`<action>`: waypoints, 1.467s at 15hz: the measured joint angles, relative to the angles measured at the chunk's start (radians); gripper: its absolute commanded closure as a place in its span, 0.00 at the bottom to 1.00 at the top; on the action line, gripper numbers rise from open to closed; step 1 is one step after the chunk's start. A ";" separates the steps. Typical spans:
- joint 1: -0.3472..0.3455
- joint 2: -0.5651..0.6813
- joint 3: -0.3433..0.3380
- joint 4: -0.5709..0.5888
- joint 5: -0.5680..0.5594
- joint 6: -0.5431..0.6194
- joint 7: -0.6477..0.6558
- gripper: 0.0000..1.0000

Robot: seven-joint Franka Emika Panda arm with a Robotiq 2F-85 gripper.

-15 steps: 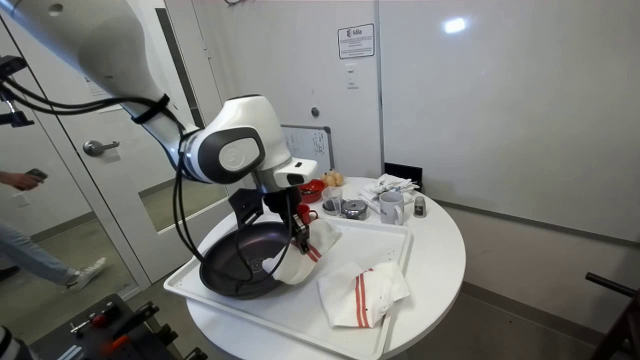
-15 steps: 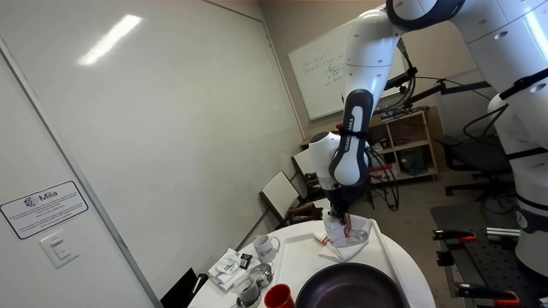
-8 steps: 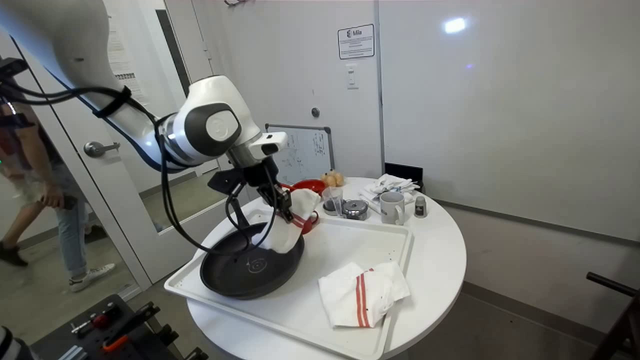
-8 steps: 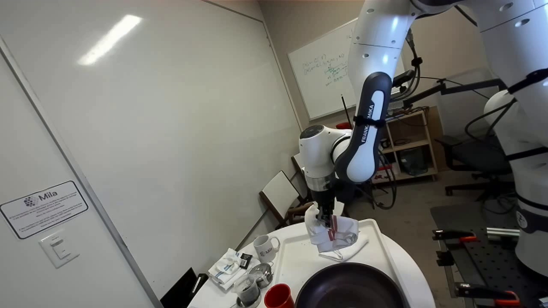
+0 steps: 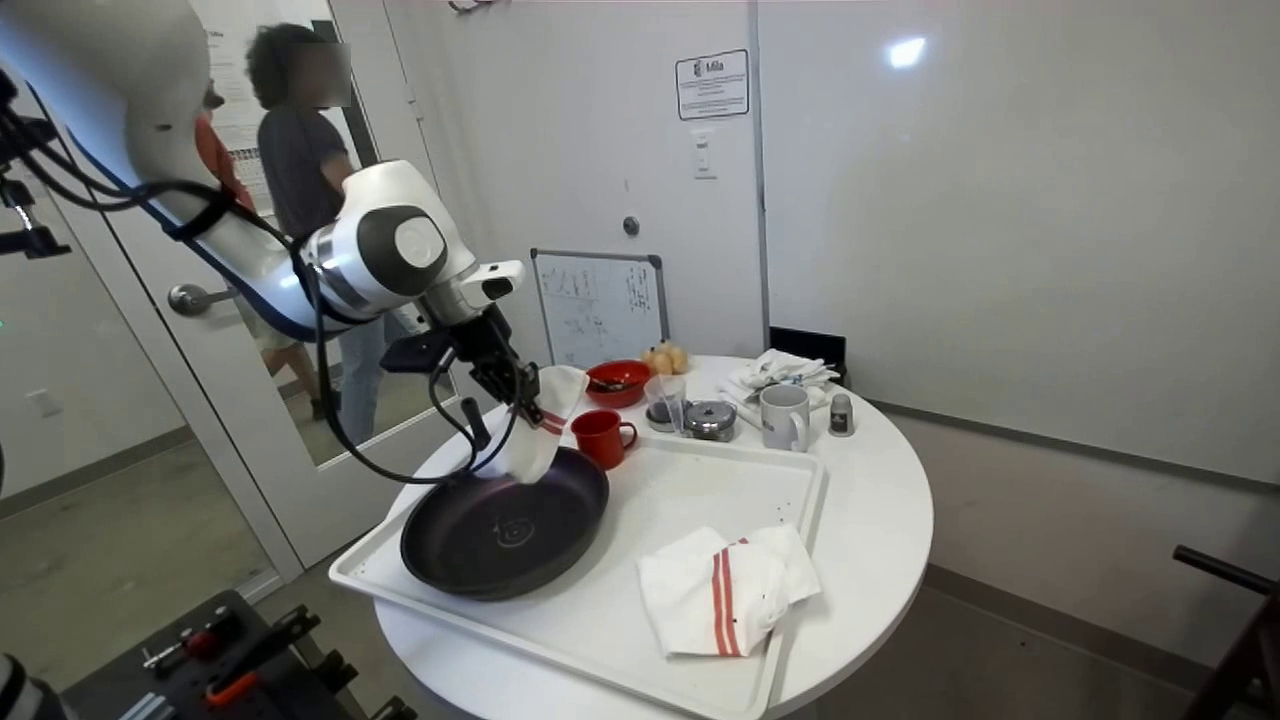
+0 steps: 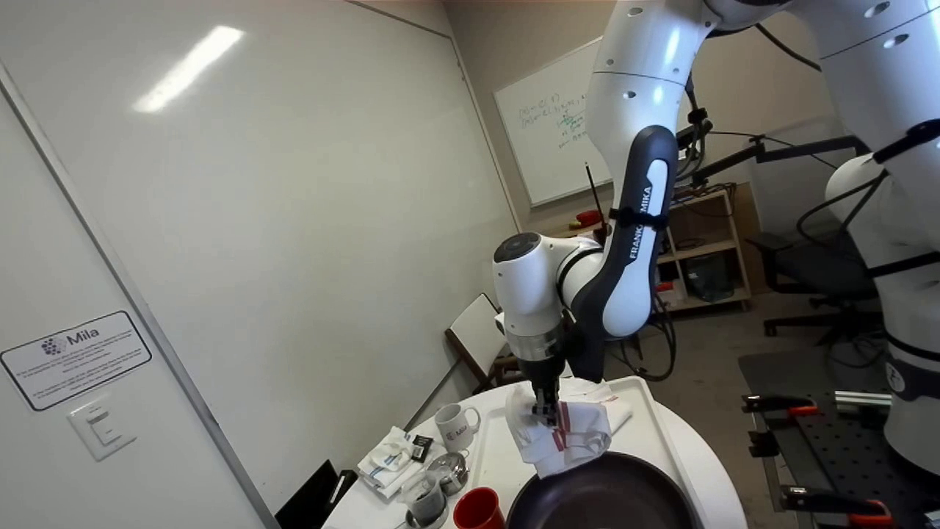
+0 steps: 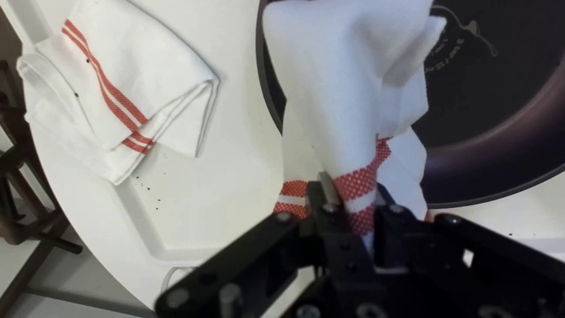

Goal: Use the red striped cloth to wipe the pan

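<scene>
My gripper (image 5: 535, 412) is shut on the red striped cloth (image 5: 525, 455), a bunched white rag with red stripes. The cloth hangs from the fingertips over the far, handle-side edge of the pan (image 5: 505, 540), a round black frying pan on the tray. In an exterior view the cloth (image 6: 587, 433) overlaps the rim of the pan (image 6: 609, 496); I cannot tell whether it touches. In the wrist view the striped part of the cloth (image 7: 326, 79) sits between the fingers (image 7: 353, 194), with the pan (image 7: 481, 106) at the right. The pan handle (image 5: 475, 425) is partly behind the cloth and cables.
A larger folded white cloth with bold red stripes (image 5: 690, 600) lies on the white tray (image 5: 690, 490). A red mug (image 5: 598, 440) stands close beside the pan. A red bowl (image 5: 617, 385), a metal pot (image 5: 710, 420), a white mug (image 5: 783, 415) and a shaker (image 5: 840, 415) stand behind the tray.
My gripper has carried the held cloth from the tray side of the pan across to the handle side. The red mug, partly covered before, now shows fully. The pan has stayed put.
</scene>
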 measured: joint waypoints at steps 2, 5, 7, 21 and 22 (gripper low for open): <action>0.004 0.037 0.027 0.028 0.000 -0.021 0.000 0.96; 0.016 0.115 0.045 0.082 0.005 -0.048 0.000 0.96; 0.022 0.180 0.047 0.126 0.014 -0.059 -0.002 0.96; 0.004 0.547 -0.006 0.371 0.225 -0.060 -0.122 0.96; 0.000 0.556 -0.006 0.378 0.239 -0.060 -0.132 0.96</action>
